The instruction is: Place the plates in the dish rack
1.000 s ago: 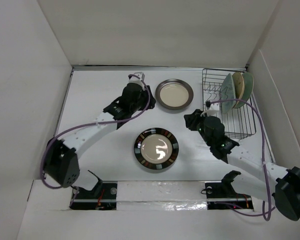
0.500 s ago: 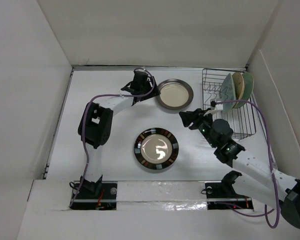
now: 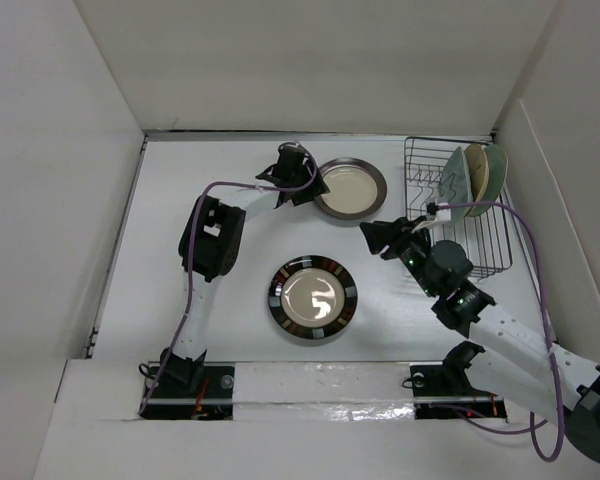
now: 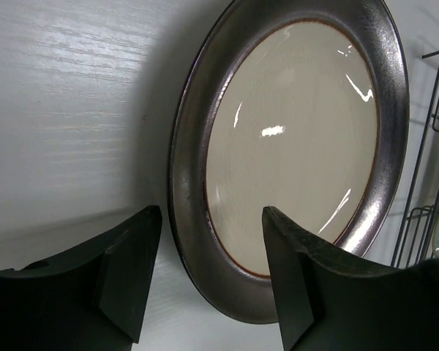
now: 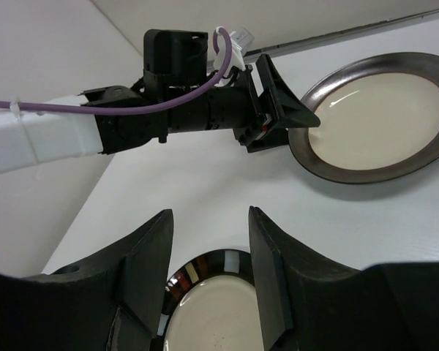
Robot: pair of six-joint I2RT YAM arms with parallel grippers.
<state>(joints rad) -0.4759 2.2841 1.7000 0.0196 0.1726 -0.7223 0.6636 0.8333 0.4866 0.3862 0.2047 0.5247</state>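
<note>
The dark-brown-rimmed cream plate (image 3: pixel 348 190) lies flat at the back middle. My left gripper (image 3: pixel 306 186) is open at its left edge. In the left wrist view the plate's rim (image 4: pixel 194 219) lies between the two fingers of the left gripper (image 4: pixel 211 213), apart from both. The striped-rim plate (image 3: pixel 313 298) lies flat in the middle. My right gripper (image 3: pixel 376 238) is open and empty above the table, between the two plates. The right wrist view shows the right gripper (image 5: pixel 210 218) over the striped plate's far edge (image 5: pixel 219 307). The dish rack (image 3: pixel 480 250) holds three plates (image 3: pixel 470 172) on edge.
White walls close in the table on the left, back and right. The rack's wire side (image 4: pixel 424 146) shows just past the brown-rimmed plate. The left arm's gripper (image 5: pixel 278 102) shows in the right wrist view beside the brown-rimmed plate (image 5: pixel 380 124).
My left arm has folded and its gripper has moved right, up to the brown-rimmed plate's left rim. My right gripper has risen. The plates have not moved.
</note>
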